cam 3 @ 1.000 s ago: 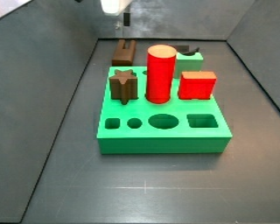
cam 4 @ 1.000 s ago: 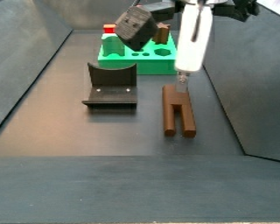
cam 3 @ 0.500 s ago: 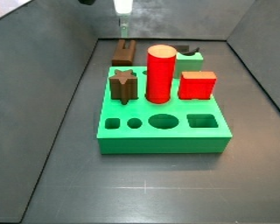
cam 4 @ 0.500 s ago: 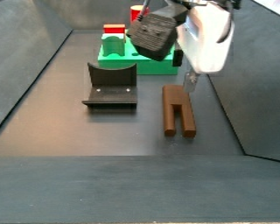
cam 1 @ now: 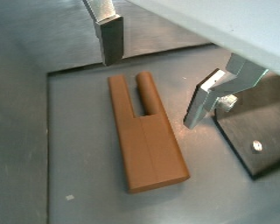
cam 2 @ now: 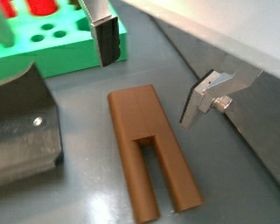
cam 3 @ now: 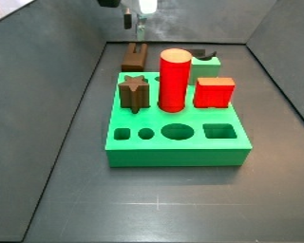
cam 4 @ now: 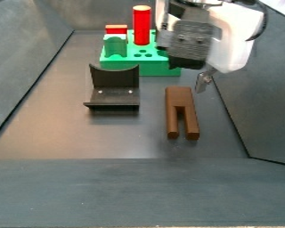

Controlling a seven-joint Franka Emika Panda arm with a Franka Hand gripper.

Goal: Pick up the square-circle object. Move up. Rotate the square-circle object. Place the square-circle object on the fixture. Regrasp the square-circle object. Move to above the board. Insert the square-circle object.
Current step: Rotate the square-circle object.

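Note:
The square-circle object [cam 1: 146, 140] is a long dark brown bar with a slot at one end. It lies flat on the grey floor and shows in both wrist views [cam 2: 152, 150] and both side views [cam 4: 181, 111] [cam 3: 136, 52]. My gripper [cam 1: 154, 92] hangs open above its middle, one finger [cam 1: 111, 39] on each side, touching nothing. The gripper also shows in the wrist view [cam 2: 149, 92] and in the side views [cam 4: 199, 78] [cam 3: 144, 9]. The dark fixture [cam 4: 113, 86] stands beside the object. The green board [cam 3: 180, 138] lies farther off.
On the board stand a red cylinder [cam 3: 175, 81], a red cube [cam 3: 215, 92] and a short brown star peg [cam 3: 133, 93]. Slanted grey walls [cam 4: 38, 62] close in the floor on both sides. The fixture's base plate [cam 1: 262, 144] lies close to one finger.
The gripper hand has turned over the brown object. The object, fixture and board have not moved.

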